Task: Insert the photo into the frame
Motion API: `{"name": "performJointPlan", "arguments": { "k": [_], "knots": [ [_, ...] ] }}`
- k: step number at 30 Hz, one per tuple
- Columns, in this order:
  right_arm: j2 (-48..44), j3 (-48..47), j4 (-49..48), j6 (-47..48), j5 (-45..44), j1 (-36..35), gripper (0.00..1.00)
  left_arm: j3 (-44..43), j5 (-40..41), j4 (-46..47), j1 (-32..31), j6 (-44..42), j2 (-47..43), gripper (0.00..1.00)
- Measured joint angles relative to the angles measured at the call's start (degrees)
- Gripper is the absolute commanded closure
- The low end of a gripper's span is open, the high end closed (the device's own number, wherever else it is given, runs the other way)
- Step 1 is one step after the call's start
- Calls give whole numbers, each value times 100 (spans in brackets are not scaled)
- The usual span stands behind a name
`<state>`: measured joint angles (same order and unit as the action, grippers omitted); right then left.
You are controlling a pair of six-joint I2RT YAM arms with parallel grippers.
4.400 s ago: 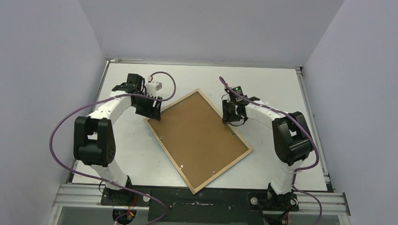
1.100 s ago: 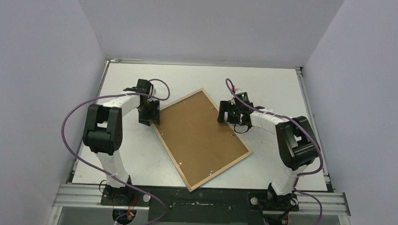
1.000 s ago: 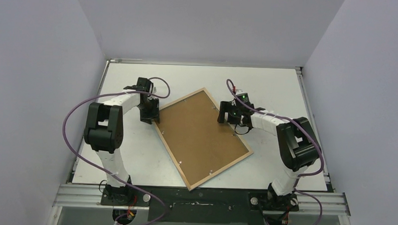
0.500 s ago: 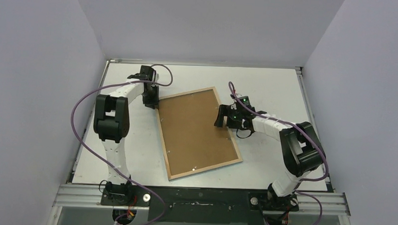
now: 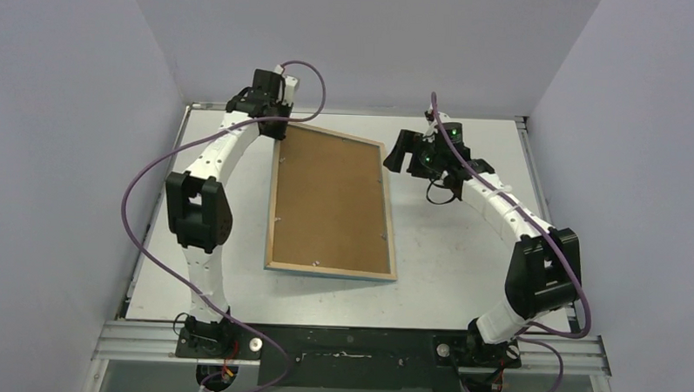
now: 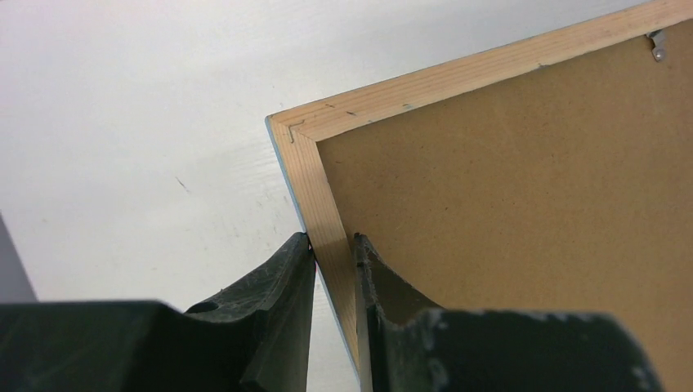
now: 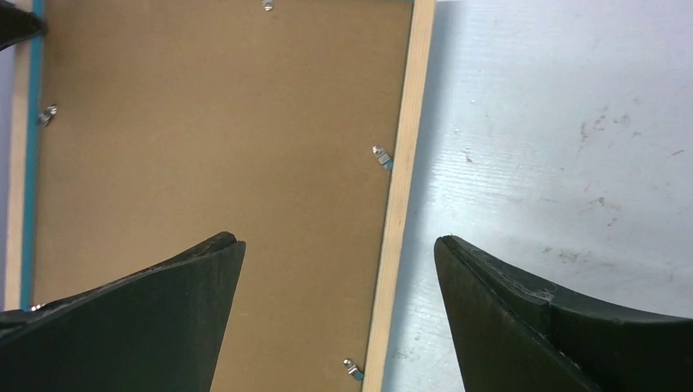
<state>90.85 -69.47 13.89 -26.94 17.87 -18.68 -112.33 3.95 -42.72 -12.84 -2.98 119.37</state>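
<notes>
Front of frame [image 5: 328, 270] faces down, unseen. Backing board [image 5: 328, 195] covers interior; whether photo lies beneath, cannot tell. Both wrist views cut frame off at picture edges. In top view, left gripper [image 6: 333, 238] hidden under own wrist.

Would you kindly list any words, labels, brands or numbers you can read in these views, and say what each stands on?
None: no text is readable in any view. The frame shows bare wood, its backing board is plain brown, and the table has only scuff marks.

The white table [image 5: 463, 278] bears the frame [image 5: 330, 270] — reverse up, brown board [image 5: 329, 200] showing.
</notes>
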Motion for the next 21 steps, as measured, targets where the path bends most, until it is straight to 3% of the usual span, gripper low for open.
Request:
{"name": "performJointPlan", "arguments": {
  "k": [7, 11, 14, 18, 21],
  "knots": [
    [232, -564, 223, 140, 304, 184, 10, -227, 428, -107, -428, -640, -310, 100],
    [140, -638, 221, 564, -44, -271, 10, -540, 601, -306, -651, -750, -310, 100],
    [-348, -24, -153, 986, -407, -1034, 10, -881, 664, -605, -721, -732, -310, 100],
    [-1803, 1528, -778, 1709, -603, -2037, 10, -1189, 828, -848, -697, -671, -310, 100],
    [-2743, 2170, -960, 2203, -903, -2492, 10, -1213, 949, -966, -645, -638, -310, 100]
  ]
}}
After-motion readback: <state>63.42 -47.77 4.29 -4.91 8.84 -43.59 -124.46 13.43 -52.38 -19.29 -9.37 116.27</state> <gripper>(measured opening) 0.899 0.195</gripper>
